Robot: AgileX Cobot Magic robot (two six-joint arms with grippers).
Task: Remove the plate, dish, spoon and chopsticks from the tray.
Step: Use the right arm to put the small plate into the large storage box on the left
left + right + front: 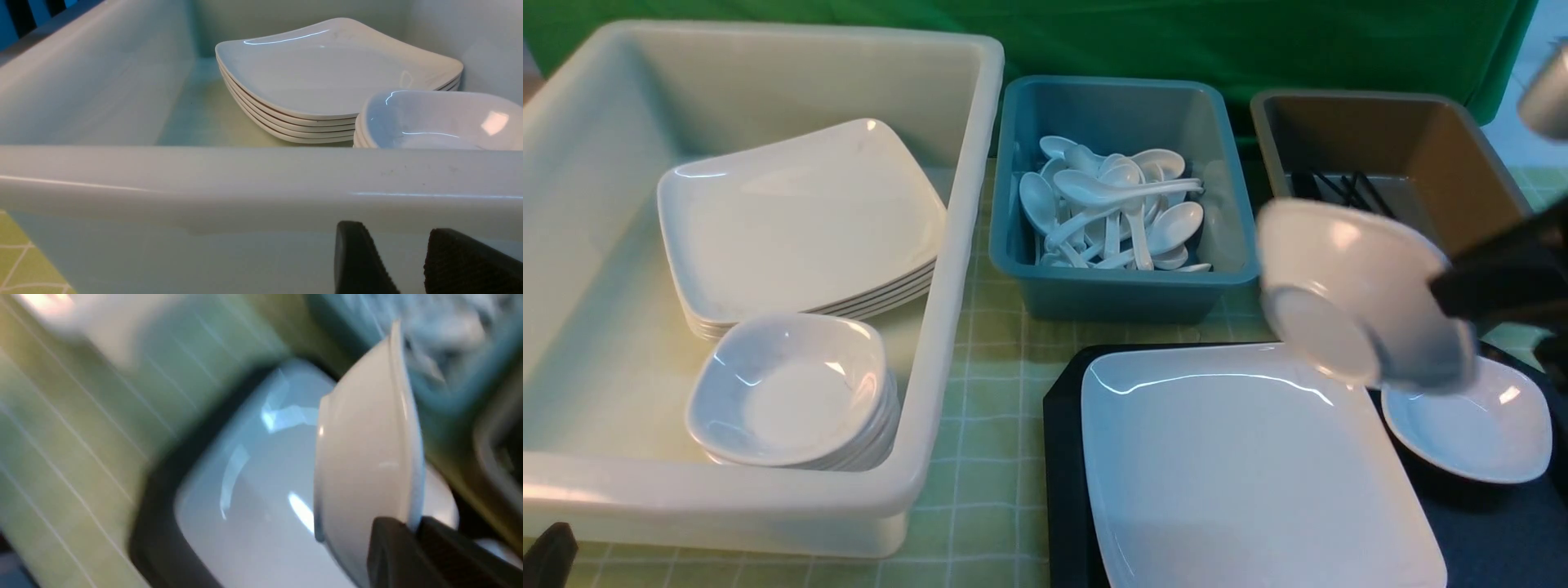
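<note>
Your right gripper is clamped on the rim of a dish, with one finger inside the lip and one outside, as the right wrist view shows despite the smear. The dish hangs in the air, clear of the tray and above the far right corner of the plate. It is tipped hard on edge, with its foot turned toward the gripper's left and down and its mouth facing away. Under the gripper and slightly nearer you, a second dish sits on the tray just beside the plate. No spoon or chopsticks show on the part of the tray in view. The coming move turns on one relation: the dish stack sits in the cream tub, well off to the gripper's left and nearer you. Bare bench lies between, and the tub's tall wall must be cleared. I judge you need to carry left, keep height over that wall, and level the dish before lowering it onto the stack, or it will land on its rim. The teal tub of spoons lies left of the gripper and beyond it, so keep the dish away from it. Your left gripper is nearer the stack, low against the tub's outer wall, with its jaws parted and nothing between them.
</note>
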